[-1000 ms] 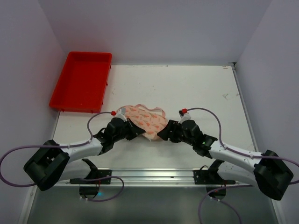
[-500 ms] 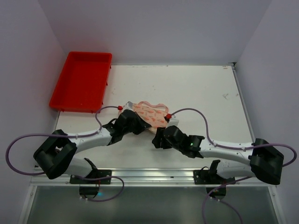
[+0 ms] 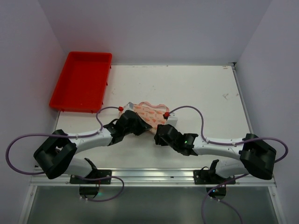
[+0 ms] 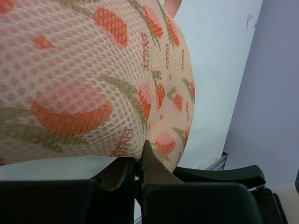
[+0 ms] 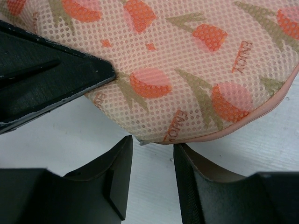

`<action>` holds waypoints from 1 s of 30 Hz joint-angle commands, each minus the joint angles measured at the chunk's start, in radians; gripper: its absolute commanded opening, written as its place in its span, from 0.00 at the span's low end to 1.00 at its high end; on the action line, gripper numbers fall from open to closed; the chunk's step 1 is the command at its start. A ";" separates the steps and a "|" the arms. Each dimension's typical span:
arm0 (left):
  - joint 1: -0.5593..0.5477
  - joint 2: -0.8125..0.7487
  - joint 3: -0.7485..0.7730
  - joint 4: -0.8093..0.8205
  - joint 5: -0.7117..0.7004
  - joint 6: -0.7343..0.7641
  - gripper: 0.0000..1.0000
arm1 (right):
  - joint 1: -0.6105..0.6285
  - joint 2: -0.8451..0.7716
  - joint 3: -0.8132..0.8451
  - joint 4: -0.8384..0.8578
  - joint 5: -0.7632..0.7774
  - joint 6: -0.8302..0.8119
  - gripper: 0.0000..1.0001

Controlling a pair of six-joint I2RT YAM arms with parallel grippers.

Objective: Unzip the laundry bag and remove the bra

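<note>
My left gripper was clenched on the laundry bag, its two fingers pinching the near rim of the mesh case, which bulged up and away from the tips. My right gripper was released, jaws apart over the white table. The bag's pink-trimmed edge ran just ahead of the gap, with a small grey tab at the seam right before the fingertips. The left gripper's black finger pressed the mesh up and to its left. The red tray sat well beyond the left gripper, off to its left.
</note>
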 commanded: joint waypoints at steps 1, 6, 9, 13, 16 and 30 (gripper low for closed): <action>-0.014 0.004 0.049 0.017 -0.030 -0.018 0.00 | 0.003 0.007 0.012 0.052 0.078 0.017 0.42; -0.020 0.005 0.049 0.017 -0.034 -0.019 0.00 | 0.005 0.014 0.018 0.052 0.082 0.011 0.35; -0.029 0.007 0.044 0.029 -0.039 -0.030 0.00 | 0.005 0.022 0.018 0.052 0.085 0.017 0.30; -0.037 0.011 0.049 0.032 -0.041 -0.035 0.00 | 0.005 0.027 0.010 0.078 0.093 0.029 0.25; -0.038 0.016 0.052 0.038 -0.038 -0.036 0.00 | 0.006 0.021 0.008 0.077 0.099 0.028 0.20; -0.022 -0.004 0.030 -0.026 -0.079 0.148 0.00 | -0.006 -0.154 -0.079 -0.069 0.101 0.000 0.00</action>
